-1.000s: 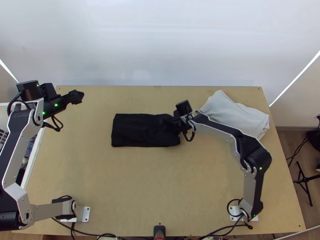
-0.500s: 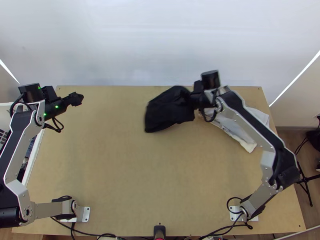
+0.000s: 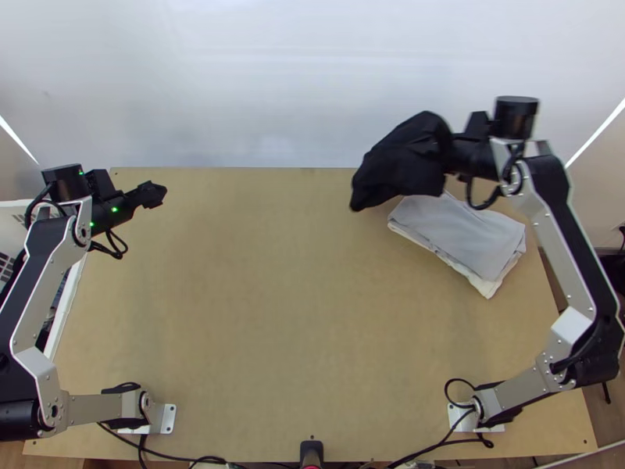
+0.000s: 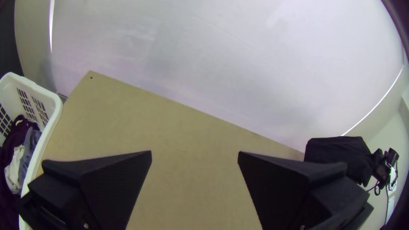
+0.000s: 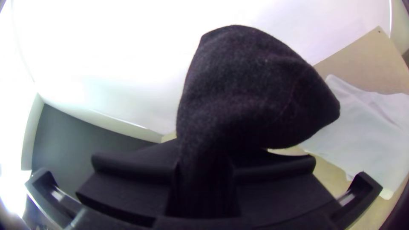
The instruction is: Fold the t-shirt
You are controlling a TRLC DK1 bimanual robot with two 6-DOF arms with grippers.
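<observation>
Black t-shirt (image 3: 394,168) held aloft by the right gripper (image 3: 447,150).
The right gripper's jaws were clamped on one end of the bundled shirt, which stood off the table (image 3: 273,328) near its far edge, beside the pale folded cloths (image 3: 465,234). Above the table's far left part, the left gripper (image 3: 158,194) had its jaws spread wide with nothing between them, near a white laundry basket (image 4: 53,111) holding clothes.

I see cloth pile (image 3: 461,234) on surface (image 3: 273,328), far right; t-shirt (image 3: 394,164) in right end effector (image 3: 444,152), near pile; clothes (image 4: 29,149) in basket (image 4: 54,105), beside left edge
</observation>
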